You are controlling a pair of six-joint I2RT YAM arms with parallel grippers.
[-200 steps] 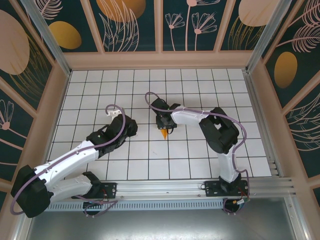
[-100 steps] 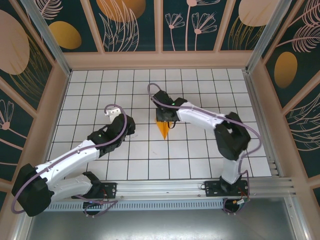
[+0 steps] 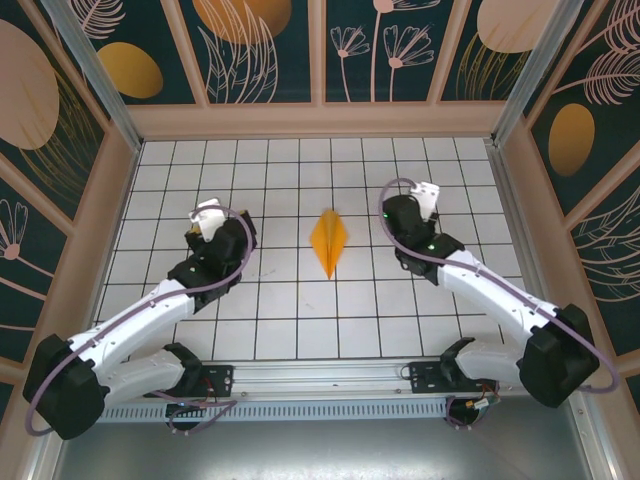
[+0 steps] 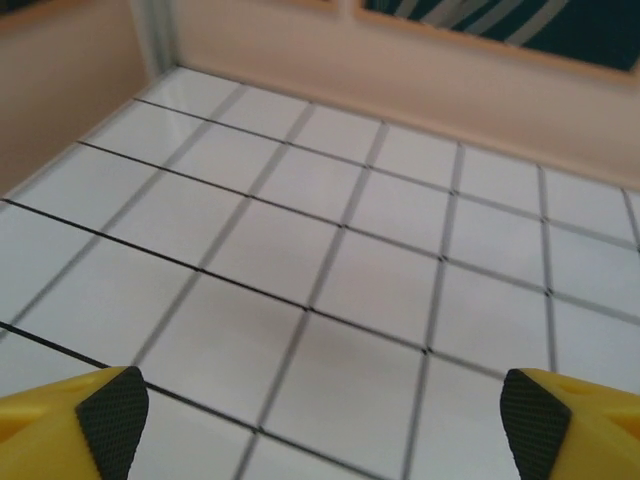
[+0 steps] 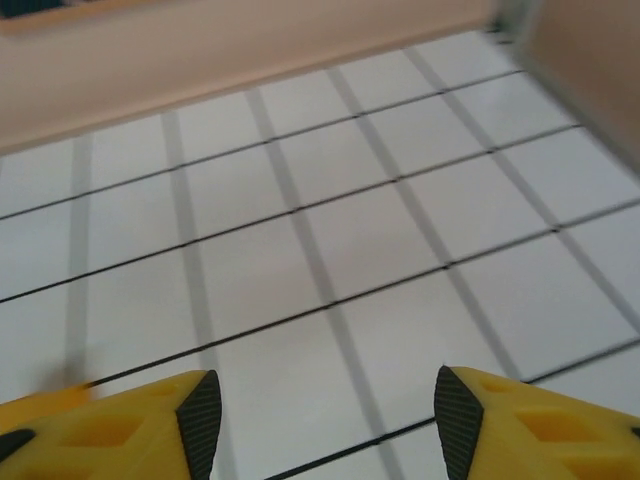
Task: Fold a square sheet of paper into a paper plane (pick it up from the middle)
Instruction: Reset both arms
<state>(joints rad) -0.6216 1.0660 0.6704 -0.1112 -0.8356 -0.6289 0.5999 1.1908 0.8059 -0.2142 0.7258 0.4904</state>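
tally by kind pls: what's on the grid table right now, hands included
paper plane: 1
hands: 2 (left hand, right hand, both open and empty)
total: 3

White black-gridded table walled round by dark leaf-pattern panels

The top camera looks down from the near edge on the white black-gridded table; wrist cameras skim its tiles closely toward the far beige wall.
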